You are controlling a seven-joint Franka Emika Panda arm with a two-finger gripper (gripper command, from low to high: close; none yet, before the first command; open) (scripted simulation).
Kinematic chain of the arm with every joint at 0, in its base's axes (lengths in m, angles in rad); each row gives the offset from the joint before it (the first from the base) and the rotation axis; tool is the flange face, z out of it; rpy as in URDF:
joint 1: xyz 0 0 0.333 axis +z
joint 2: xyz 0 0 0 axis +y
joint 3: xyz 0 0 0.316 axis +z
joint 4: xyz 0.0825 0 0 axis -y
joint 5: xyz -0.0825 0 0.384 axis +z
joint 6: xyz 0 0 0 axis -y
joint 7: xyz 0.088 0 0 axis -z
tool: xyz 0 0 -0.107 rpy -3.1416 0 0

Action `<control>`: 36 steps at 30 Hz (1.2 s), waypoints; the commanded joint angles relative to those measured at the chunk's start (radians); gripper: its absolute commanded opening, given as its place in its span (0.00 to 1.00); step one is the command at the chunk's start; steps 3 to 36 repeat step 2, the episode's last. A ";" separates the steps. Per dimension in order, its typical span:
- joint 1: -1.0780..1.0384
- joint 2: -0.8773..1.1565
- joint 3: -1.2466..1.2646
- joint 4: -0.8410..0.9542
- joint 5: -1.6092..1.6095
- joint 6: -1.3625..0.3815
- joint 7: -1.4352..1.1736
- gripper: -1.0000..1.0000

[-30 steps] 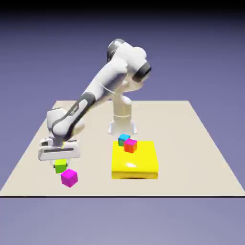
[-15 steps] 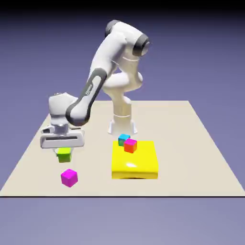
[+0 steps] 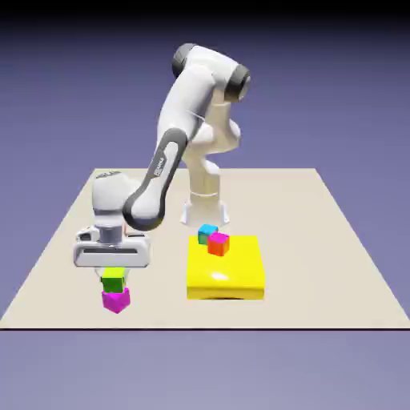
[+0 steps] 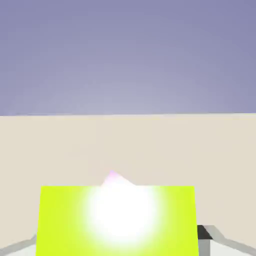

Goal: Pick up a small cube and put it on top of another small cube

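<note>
The gripper (image 3: pixel 113 271) hung in the lower left of the exterior view, directly over the small green cube (image 3: pixel 113 281), with its fingers (image 4: pixel 209 233) spread apart on either side of that cube. In the hand view a grey finger tip showed clear of the cube's right edge, so the pincer stood released and clamped nothing. A second before, the same cube had been clenched between the fingers and carried above the table, up and to the left of the magenta cube.

The green cube now rested squarely on top of the small magenta cube (image 3: pixel 116 300), the two touching and forming a stack near the table's (image 3: pixel 336 264) front-left edge. In the hand view the green cube's yellow-green top (image 4: pixel 117 220) filled the lower middle of the frame under a bright glare, and a pink corner (image 4: pixel 112 176) of the magenta cube peeked out above it.

Compared with the earlier frames, the hand had moved right and lower in the picture. The magenta cube stayed where it had been.

Toward the frame's centre, the big yellow block (image 3: pixel 225 268) carried the cyan cube (image 3: pixel 207 233) and the red cube (image 3: pixel 218 243) at its rear-left corner, unchanged.
</note>
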 commanded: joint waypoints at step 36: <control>0.048 -0.056 -0.060 -0.027 -0.087 -0.001 0.061 1.00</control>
